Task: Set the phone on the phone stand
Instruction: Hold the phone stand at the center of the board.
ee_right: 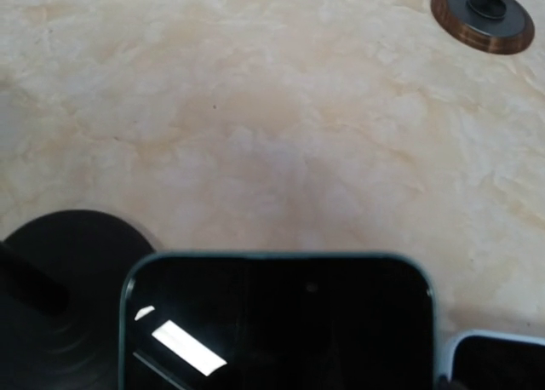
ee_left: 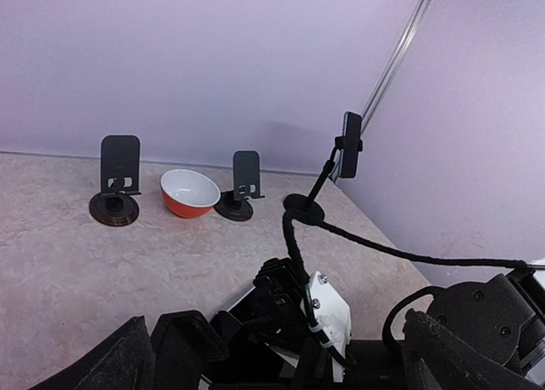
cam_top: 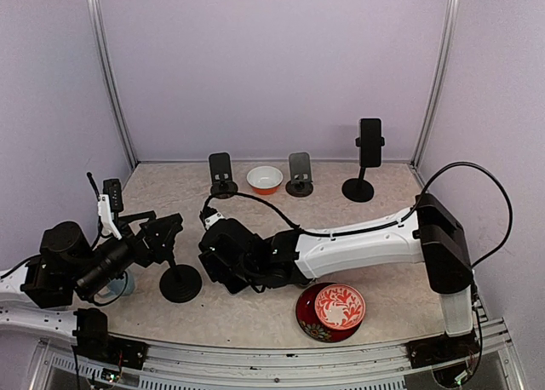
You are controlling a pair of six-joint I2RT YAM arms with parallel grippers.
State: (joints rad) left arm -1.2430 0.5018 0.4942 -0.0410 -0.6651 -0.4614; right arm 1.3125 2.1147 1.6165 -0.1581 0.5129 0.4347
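Nearest the front edge, a red patterned plate [cam_top: 332,312] lies on the desk [cam_top: 383,262] beside my right arm's base. My right arm reaches across to the left; my right gripper [cam_top: 217,254] carries the phone [ee_right: 277,322], dark screen up, raised above the desk, though the fingers themselves are hidden behind it. Just left of the phone stands the round black base of the phone stand [cam_top: 180,283]. My left gripper [cam_top: 166,235] hangs above that base with its fingers spread apart, grasping nothing. Along the rear wall, left to right: a small stand [cam_top: 222,175], an orange bowl [cam_top: 265,179], another small stand [cam_top: 299,174], and a tall stand [cam_top: 359,186] bearing a second phone [cam_top: 370,141].
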